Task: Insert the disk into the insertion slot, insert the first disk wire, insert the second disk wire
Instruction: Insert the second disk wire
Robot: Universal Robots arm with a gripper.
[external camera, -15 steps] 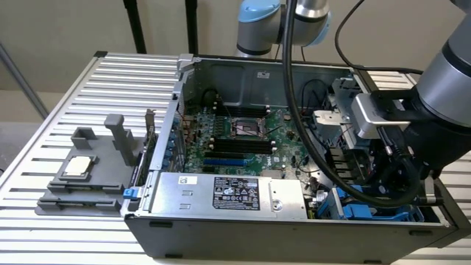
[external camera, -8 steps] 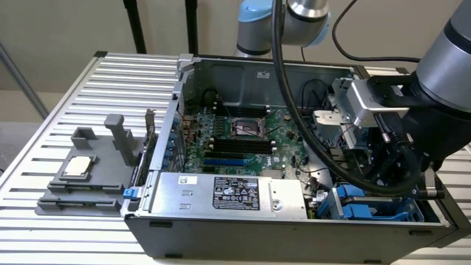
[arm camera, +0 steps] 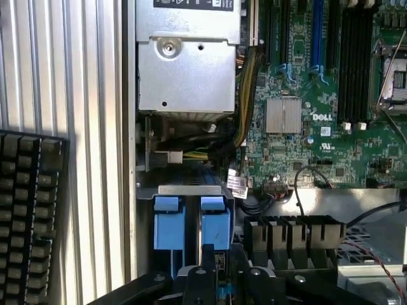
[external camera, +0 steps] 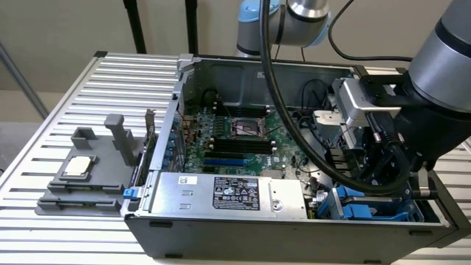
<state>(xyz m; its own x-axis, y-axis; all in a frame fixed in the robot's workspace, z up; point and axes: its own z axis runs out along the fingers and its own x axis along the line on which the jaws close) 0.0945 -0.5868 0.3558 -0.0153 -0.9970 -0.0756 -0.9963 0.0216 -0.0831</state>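
The hand [arm camera: 213, 283] sits low over the slot [arm camera: 191, 222], its dark parts cut off at the frame edge; whether it is open or closed cannot be told. The slot's 2 blue tabs lie just beside it, near the case's front corner [external camera: 368, 204]. "DELL" reads on the motherboard [arm camera: 324, 116]. The power supply [external camera: 228, 193] carries a black label too small to read. A keyboard [arm camera: 28, 216] is partly cropped on the bench [external camera: 44, 232].
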